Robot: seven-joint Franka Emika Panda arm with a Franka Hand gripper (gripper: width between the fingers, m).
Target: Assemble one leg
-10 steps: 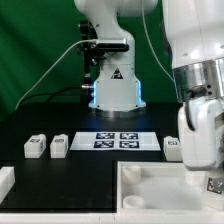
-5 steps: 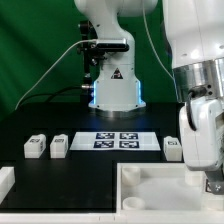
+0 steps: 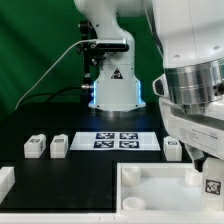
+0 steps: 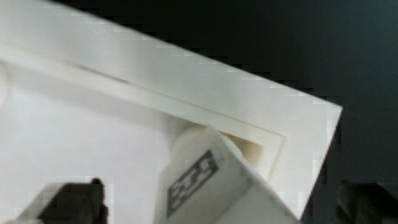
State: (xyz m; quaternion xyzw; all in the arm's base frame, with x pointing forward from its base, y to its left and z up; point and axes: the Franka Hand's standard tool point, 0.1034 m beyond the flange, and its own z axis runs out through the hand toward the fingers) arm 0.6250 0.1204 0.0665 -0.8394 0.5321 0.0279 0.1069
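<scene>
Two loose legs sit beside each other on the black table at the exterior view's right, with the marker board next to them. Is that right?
Wrong side. In the exterior view the two legs sit at the exterior view's left of the marker board. Only a single leg shows at its right. They are side by side on the black table.

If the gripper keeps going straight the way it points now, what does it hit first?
Most likely the leg standing in the tabletop's corner: it lies between the gripper's fingertips in the wrist view. Depth is unclear there.
</scene>
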